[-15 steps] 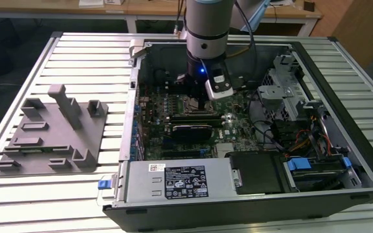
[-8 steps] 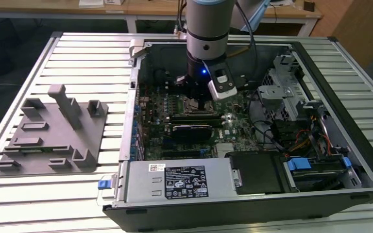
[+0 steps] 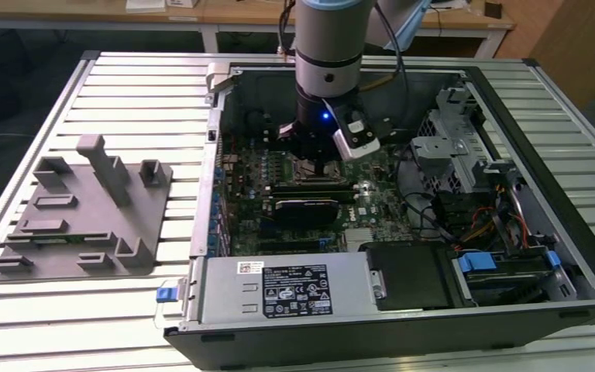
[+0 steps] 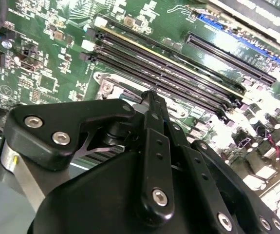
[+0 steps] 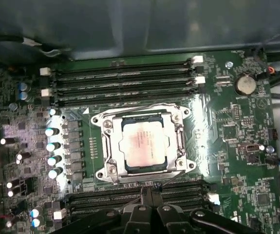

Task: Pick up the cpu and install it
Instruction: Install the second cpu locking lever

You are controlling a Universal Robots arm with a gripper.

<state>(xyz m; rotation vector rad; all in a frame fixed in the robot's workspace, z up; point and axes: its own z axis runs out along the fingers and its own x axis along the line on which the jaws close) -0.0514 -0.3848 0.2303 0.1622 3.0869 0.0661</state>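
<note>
My first wrist view shows the cpu (image 5: 143, 144) seated in its socket (image 5: 143, 171), at twelve o'clock from my gripper (image 5: 147, 194); my gripper is closed.

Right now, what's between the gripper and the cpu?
In the first wrist view, only the socket frame's edge lies between the gripper and the cpu, which sits in the socket.
</note>
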